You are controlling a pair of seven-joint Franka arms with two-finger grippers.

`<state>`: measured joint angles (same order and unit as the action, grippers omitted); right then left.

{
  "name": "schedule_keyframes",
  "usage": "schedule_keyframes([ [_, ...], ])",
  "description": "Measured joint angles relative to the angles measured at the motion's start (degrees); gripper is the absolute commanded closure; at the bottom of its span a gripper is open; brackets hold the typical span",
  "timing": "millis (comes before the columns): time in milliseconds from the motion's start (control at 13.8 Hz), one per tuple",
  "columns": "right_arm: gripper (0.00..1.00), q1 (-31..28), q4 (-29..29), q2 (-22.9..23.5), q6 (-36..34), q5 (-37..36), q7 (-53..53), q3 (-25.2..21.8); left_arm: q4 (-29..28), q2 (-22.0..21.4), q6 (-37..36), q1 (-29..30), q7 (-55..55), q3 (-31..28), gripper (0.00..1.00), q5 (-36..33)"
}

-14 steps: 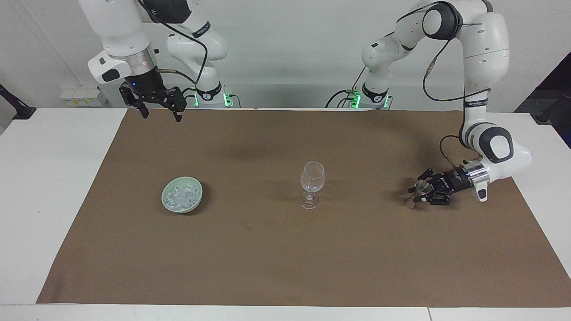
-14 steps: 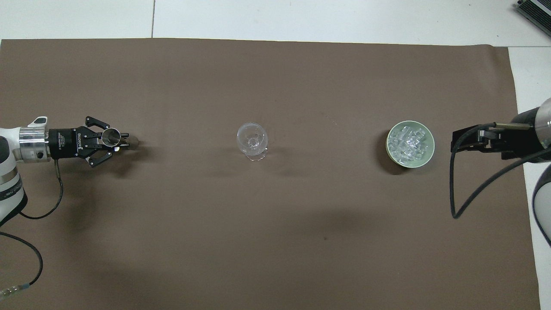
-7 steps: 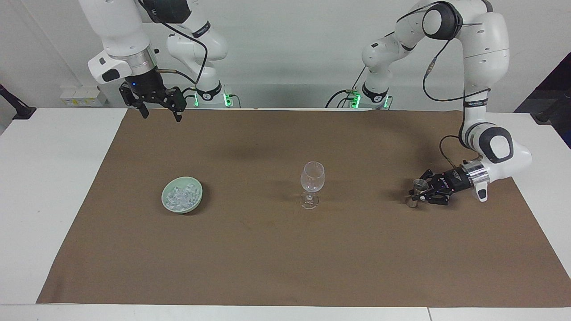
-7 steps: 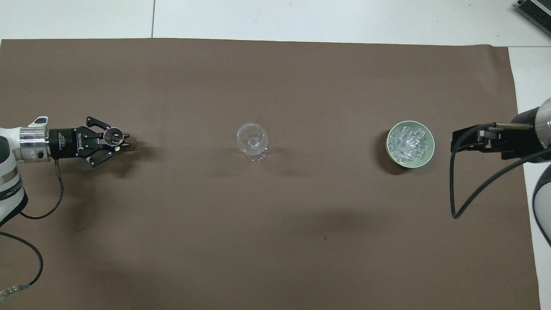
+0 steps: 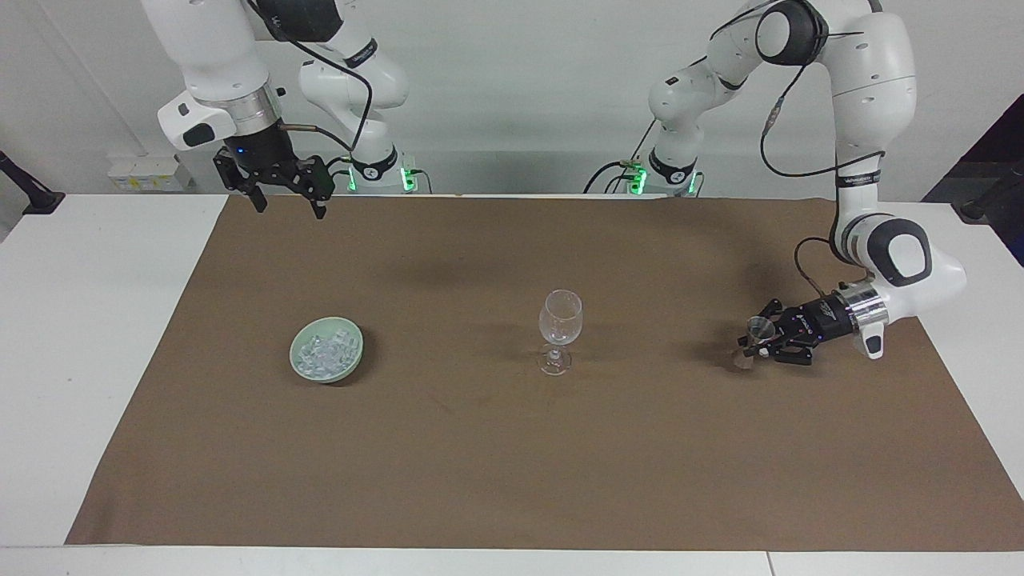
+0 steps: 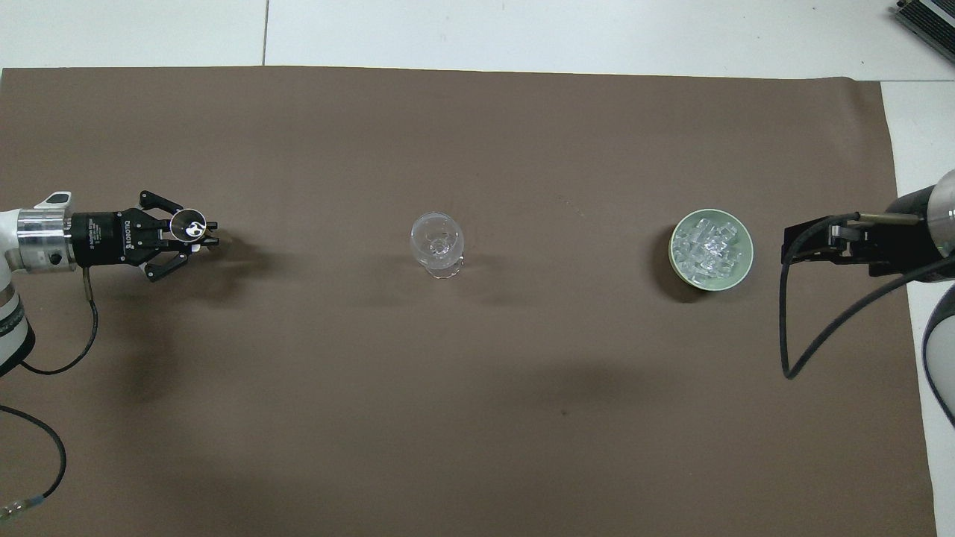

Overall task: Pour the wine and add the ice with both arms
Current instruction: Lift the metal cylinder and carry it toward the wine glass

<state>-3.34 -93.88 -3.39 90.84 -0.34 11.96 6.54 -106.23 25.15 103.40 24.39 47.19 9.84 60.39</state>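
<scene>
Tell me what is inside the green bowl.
The bowl holds a heap of clear ice cubes, filling most of it in both views. The cubes cover the bowl's bottom, so anything beneath them cannot be seen.

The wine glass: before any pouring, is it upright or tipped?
Upright: the wine glass stands on its foot on the brown mat, bowl uppermost.

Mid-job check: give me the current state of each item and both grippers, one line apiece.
small clear cup: upright, gripped by the left gripper, just off the cloth.
left gripper: shut on the small clear cup.
right gripper: open, empty, waiting raised over the cloth's edge.
wine glass: upright, looks empty.
green bowl: resting on the cloth.
ice: heaped in the green bowl.
</scene>
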Motion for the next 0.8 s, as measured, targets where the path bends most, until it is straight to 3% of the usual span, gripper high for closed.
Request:
schedule_keyframes([
  [361,0.0,0.0,0.0,0.0,0.0,0.0,0.0,0.0,2.7,-4.7,0.4,-5.6,10.6,0.2,1.0,0.1],
  [795,0.0,0.0,0.0,0.0,0.0,0.0,0.0,0.0,6.2,-6.8,4.3,-14.7,21.5,0.4,1.0,0.1],
])
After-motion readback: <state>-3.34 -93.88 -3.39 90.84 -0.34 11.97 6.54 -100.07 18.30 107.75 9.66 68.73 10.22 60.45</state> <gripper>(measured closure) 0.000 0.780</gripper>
